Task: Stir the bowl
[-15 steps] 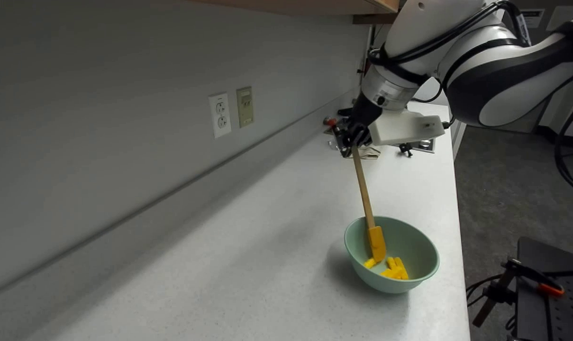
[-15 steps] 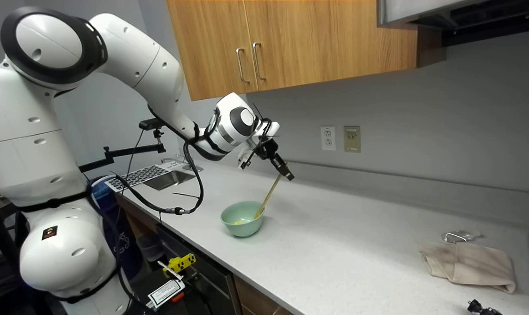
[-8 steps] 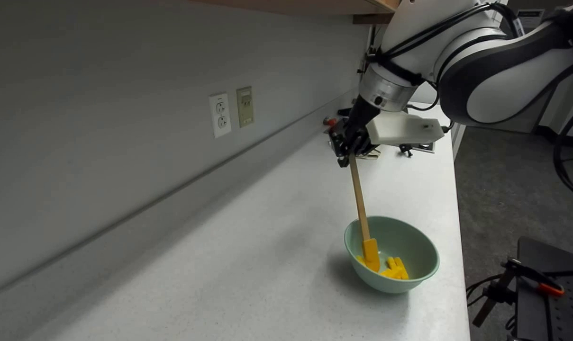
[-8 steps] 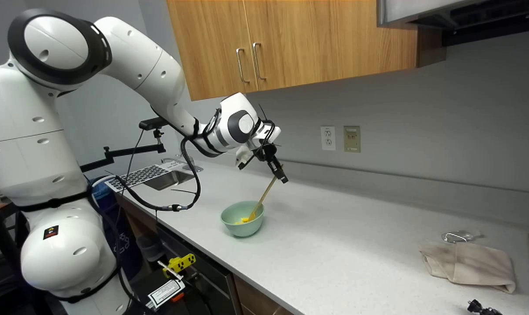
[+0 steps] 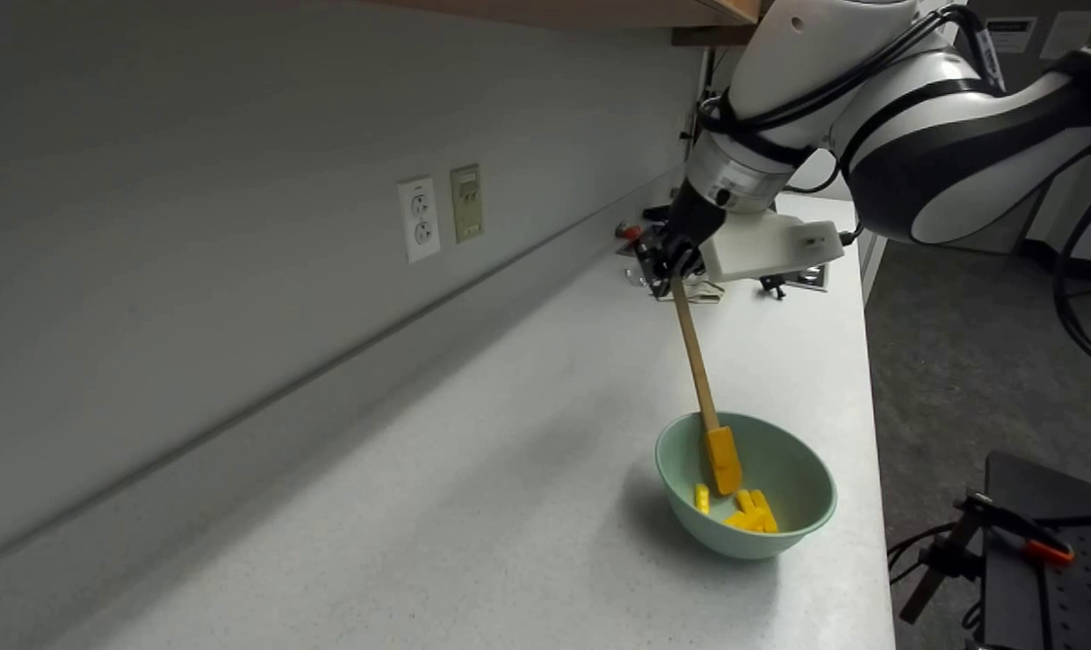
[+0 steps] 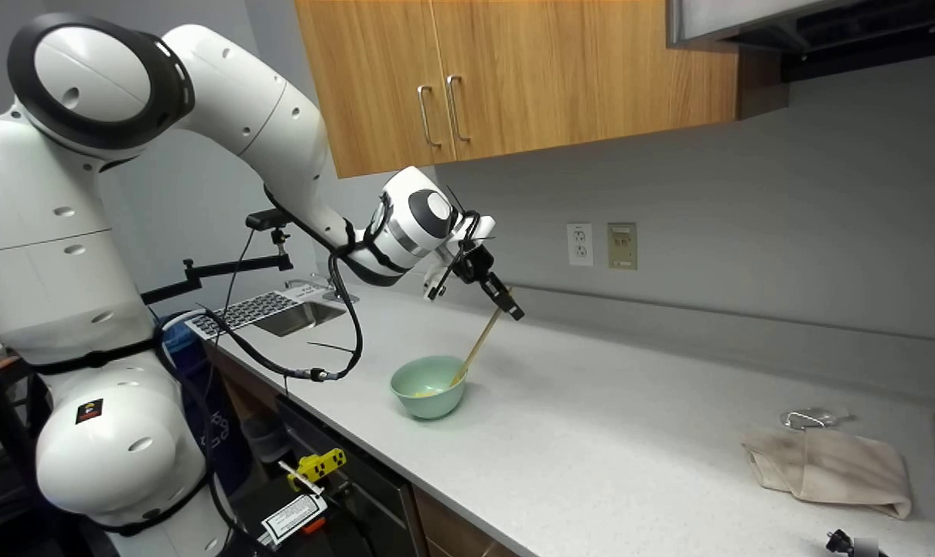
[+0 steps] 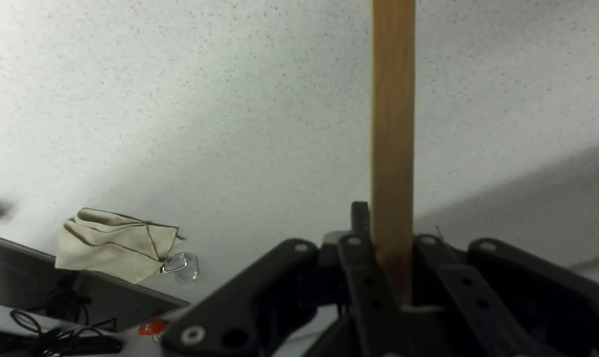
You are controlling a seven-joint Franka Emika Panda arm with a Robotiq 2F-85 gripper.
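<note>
The pale green bowl [image 5: 793, 469] sits on the counter in both exterior views [image 6: 430, 406]. Several yellow pieces [image 5: 754, 516] lie in its bottom, one of them [image 5: 702, 498] apart by the wall. My gripper [image 5: 667, 282] is above the bowl and off to its side, shut on the wooden handle of a spatula [image 5: 695, 357]. The handle slants down and the spatula's yellow head [image 5: 723, 460] is inside the bowl, above or against its inner wall. In the wrist view the handle [image 7: 393, 124] runs between the gripper fingers [image 7: 389, 243]; the bowl is out of view there.
A folded beige cloth [image 6: 830, 472] and a clear plastic item [image 6: 811, 418] lie farther along the counter. The wall with outlets [image 5: 419, 219] runs behind the counter. A wooden cabinet [image 6: 529, 77] hangs above. The counter's front edge [image 5: 873, 433] is close to the bowl.
The gripper and spatula dipped and the yellow head swept toward the bowl's near wall, then came back up and away. One yellow piece there has shifted. The bowl has not moved.
</note>
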